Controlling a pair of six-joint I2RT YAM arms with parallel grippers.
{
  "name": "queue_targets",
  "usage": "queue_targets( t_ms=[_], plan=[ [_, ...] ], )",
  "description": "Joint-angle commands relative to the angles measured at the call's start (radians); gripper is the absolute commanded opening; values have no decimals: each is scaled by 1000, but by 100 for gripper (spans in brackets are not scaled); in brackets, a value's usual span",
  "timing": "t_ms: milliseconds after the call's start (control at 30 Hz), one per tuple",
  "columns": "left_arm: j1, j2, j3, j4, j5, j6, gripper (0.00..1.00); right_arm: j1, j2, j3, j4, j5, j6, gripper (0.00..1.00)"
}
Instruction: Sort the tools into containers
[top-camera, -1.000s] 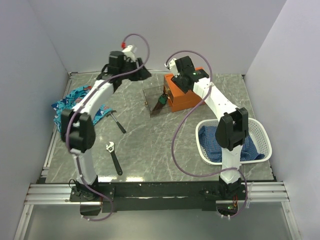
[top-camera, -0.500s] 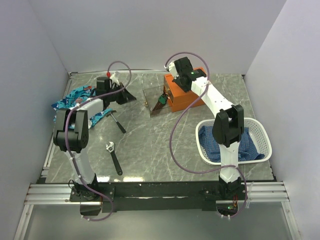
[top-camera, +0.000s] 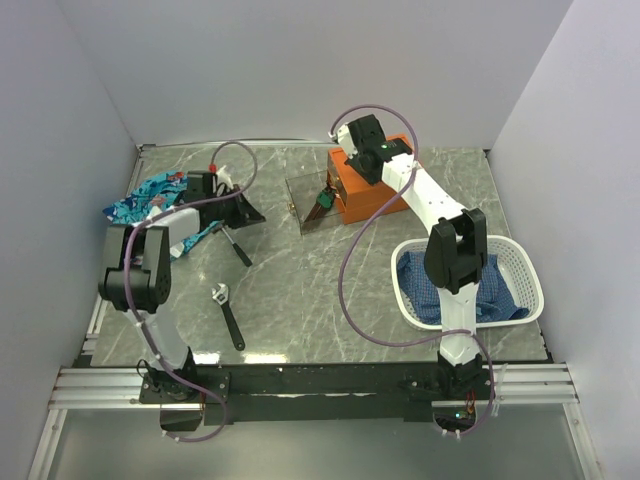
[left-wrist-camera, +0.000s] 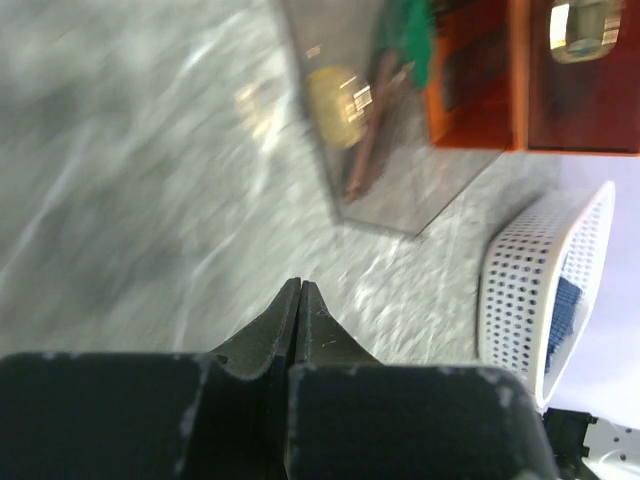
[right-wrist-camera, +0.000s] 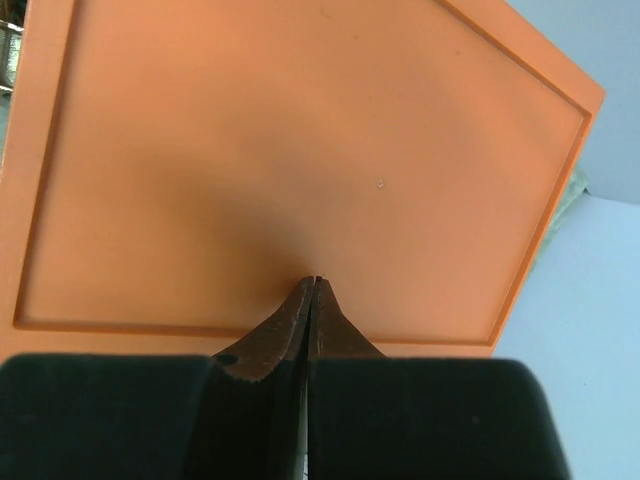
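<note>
Pointing down at the orange rectangular box (right-wrist-camera: 300, 150), the right gripper (right-wrist-camera: 315, 283) has its fingers pressed together and empty, while the left gripper (left-wrist-camera: 300, 288), also closed on nothing, sits low over the grey marble table (left-wrist-camera: 120, 200), the small black-handled hammer (top-camera: 238, 247) near it.

wrench (top-camera: 229, 315) front-l, box (top-camera: 365, 200) rear ctr, basket (top-camera: 525, 268) front-r.
</note>
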Motion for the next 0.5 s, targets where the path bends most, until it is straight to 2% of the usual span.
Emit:
queue_targets(
  t_ms=[0, 100, 133, 167, 200, 300, 433, 467],
  plan=[
    [42, -134, -53, -185, -104, 39, 1, -8, 2, 2, 2, -2, 5, 0],
    [60, -210, -113, -207, -214, -3, 5, -8, 4, -1, 0, -7, 7, 0],
    [65, -226, -120, -217, -284, -11, 9, -6, 4, 1, -3, -10, 7, 0],
    [65, -252, -128, -246, -317, -14, 20, -6, 5, 2, -2, -14, 7, 0],
    [65, -264, -133, -257, -348, -25, 23, -6, 7, 4, -5, -16, 10, 0],
    [69, -295, -160, -254, -389, -14, 24, -6, 13, 8, -6, -19, 12, 0],
    [80, -300, -188, -276, -428, -14, 20, -6, 17, 2, -9, -25, 15, 0],
    [80, -313, -193, -288, -457, -13, 24, -5, 16, -1, -11, -25, 16, 0]
  ],
)
